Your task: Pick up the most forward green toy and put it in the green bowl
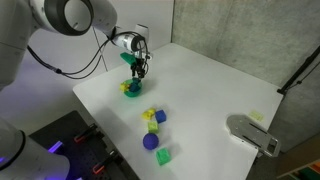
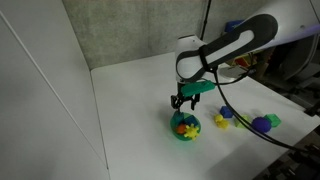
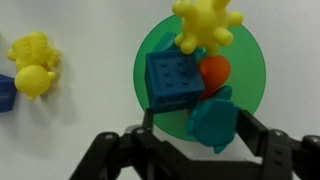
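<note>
The white counter (image 3: 90, 120) is setting off a bright green bowl (image 3: 247, 80), whose plain green is showing around a blue studded block (image 3: 172, 80), a yellow spiky toy (image 3: 205, 25), an orange-red piece (image 3: 215, 72) and the dark teal toy (image 3: 212, 122). The pincer (image 3: 200, 138) is looking matte black. In an exterior view a purple ball (image 1: 150, 142) and a light-green cube (image 1: 162, 157) are standing out brightly.

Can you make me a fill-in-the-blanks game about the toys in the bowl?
The gripper hangs above the ___ bowl.
The studded block in the bowl is ___.
The spiky toy at the bowl's edge is ___.
Missing words: green, blue, yellow.
</note>
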Tool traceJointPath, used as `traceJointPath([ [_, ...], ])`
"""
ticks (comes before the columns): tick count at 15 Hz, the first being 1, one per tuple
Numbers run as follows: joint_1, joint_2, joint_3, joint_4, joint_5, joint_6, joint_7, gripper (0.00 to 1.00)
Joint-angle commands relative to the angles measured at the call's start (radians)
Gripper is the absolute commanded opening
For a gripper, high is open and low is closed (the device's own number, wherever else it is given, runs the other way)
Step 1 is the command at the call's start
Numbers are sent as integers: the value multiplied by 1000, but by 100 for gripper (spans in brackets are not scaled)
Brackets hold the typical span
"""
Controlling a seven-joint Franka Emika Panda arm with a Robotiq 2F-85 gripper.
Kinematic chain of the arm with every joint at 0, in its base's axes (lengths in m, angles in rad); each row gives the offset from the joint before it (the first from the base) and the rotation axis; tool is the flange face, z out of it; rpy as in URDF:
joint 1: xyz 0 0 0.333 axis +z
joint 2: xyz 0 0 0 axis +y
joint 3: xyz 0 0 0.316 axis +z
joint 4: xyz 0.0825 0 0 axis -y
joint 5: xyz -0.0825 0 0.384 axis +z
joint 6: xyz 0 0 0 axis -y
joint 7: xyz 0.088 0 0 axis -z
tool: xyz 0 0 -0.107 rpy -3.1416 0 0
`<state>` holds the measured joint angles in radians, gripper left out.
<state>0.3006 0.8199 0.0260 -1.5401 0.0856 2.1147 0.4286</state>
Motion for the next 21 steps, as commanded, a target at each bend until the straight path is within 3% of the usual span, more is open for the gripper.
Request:
traceJointPath([
  [1,-6,19,8,50,-17,-53,-15,100],
  [7,-12,-43,5,44,-16,-89,-15,100],
  [13,-34,-192,-16,-34,-39,-119,-21,100],
  [21,-126,-466,-19,-315,-67,-94,-117,100],
])
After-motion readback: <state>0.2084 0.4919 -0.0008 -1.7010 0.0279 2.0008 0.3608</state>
